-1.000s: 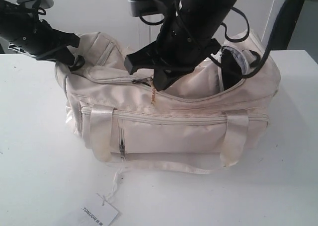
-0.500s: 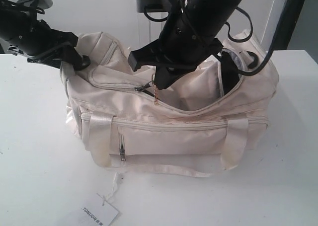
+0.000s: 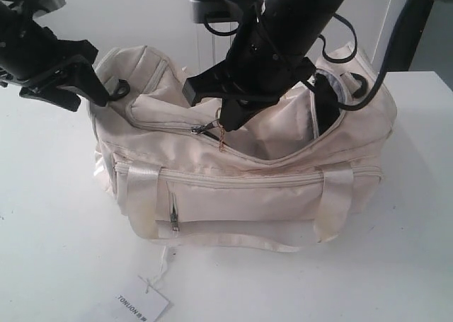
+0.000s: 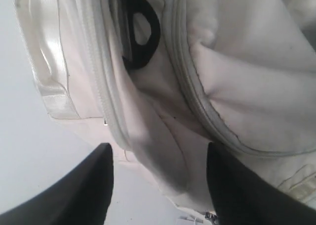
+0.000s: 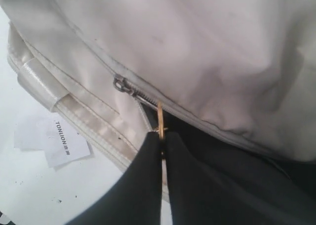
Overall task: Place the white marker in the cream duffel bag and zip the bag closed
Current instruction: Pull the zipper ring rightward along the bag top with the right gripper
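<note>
The cream duffel bag lies in the middle of the white table, its top zipper still gaping toward the right and showing black lining. My right gripper hangs over the bag top, shut on the gold zipper pull, which hangs beside the slider. My left gripper is at the bag's left end, open, its fingers wide apart with the bag's end just beyond them, near a black ring. The white marker is hidden from every view.
A white paper tag on a string lies on the table in front of the bag, also seen in the right wrist view. The bag's shiny strap handles hang down its front.
My left gripper has drawn back to the left, off the bag's end by the black ring. The right gripper has shifted slightly right with the zipper pull, then held still.
</note>
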